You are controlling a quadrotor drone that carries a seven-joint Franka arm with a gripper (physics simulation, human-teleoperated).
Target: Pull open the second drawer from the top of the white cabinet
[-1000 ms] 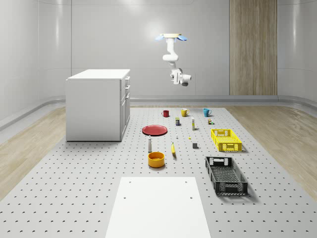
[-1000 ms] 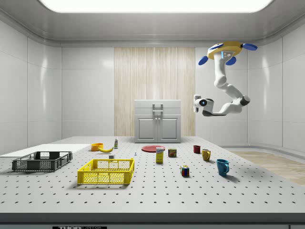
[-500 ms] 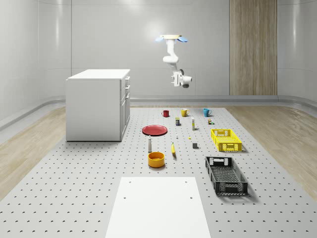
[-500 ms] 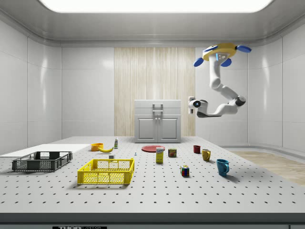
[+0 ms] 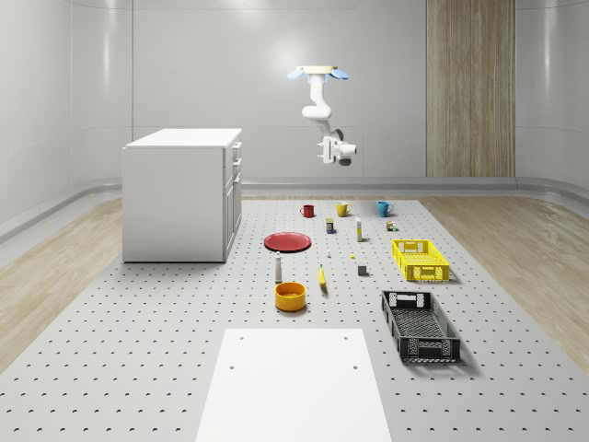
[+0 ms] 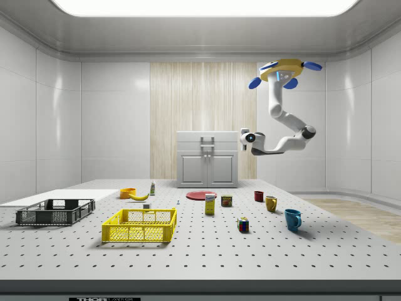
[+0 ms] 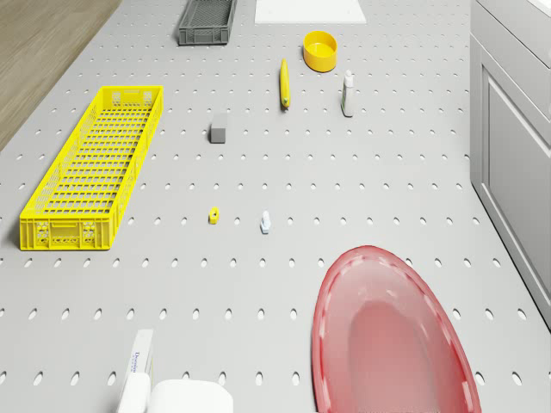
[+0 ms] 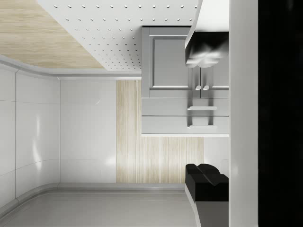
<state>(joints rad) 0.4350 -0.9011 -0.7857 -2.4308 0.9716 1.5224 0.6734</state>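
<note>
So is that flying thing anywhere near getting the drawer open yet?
Not yet. All drawers of the white cabinet look shut, so nothing is done. In hand: the drone hovers high above the table's mug end, with its gripper pointed at the cabinet front, apart from it. Left: reach the second drawer's handle, grip it and pull.

Walls: pale grey panels (image 5: 184,83), curved at the base.
Wall inset: vertical wood-grain panel (image 5: 469,87), full height.
Floor: light wood planks (image 5: 515,249) around a grey perforated platform (image 5: 138,322).
Platform near edge: plain white sheet (image 5: 294,387).
Ceiling: recessed bright light panel (image 6: 200,6).
</note>
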